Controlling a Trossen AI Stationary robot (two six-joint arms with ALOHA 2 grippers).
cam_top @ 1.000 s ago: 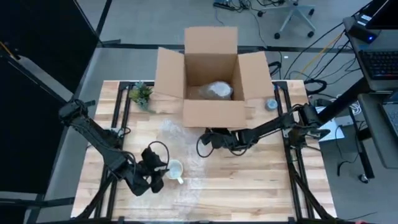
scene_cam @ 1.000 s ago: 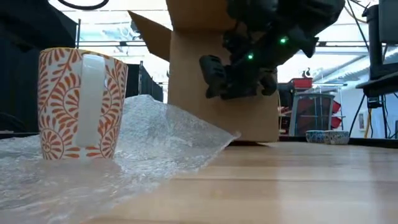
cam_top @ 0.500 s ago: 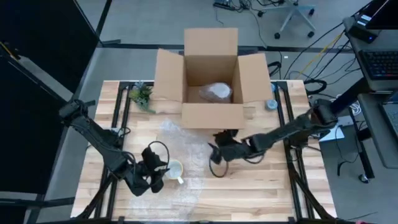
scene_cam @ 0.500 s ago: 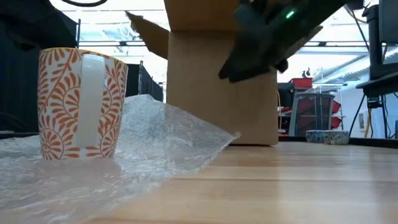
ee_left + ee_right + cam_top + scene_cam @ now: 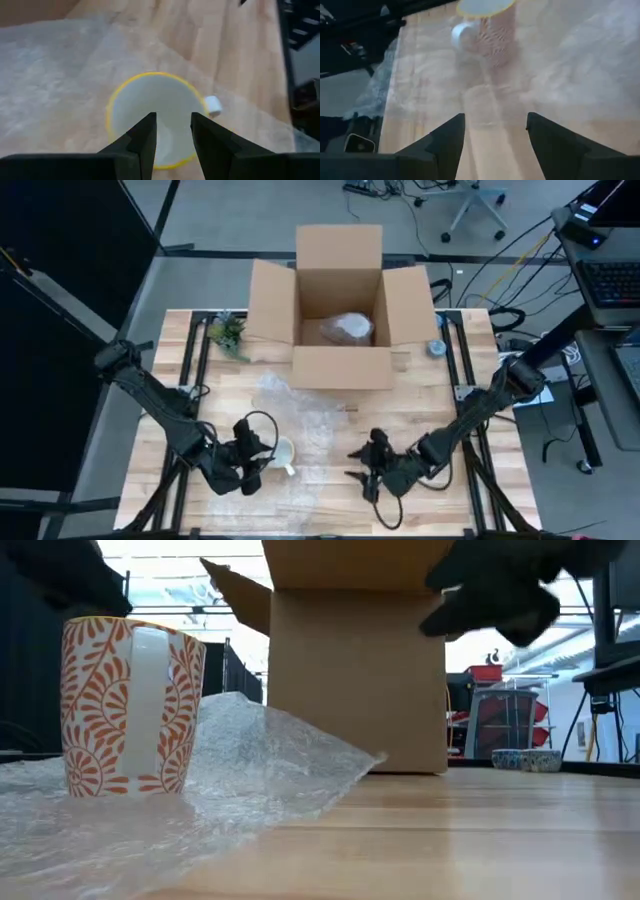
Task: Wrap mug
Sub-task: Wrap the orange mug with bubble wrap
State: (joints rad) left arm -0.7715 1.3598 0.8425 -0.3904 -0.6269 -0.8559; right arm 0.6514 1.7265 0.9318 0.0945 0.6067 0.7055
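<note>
Now the left gripper [image 5: 262, 461] hangs over the mug [image 5: 283, 452] — its jaws a little apart, holding nothing. That mug stands upright on the wrap [image 5: 310, 425]. Further right, the right gripper [image 5: 357, 466] is low over the table [image 5: 430, 405] — jaws wide open.

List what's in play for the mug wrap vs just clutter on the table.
In play:
mug, upright on the bubble wrap
left gripper, over the mug
right gripper, open near the wrap's edge

Clutter:
cardboard box, open, a wrapped bundle inside
small plant
small bowl
</note>
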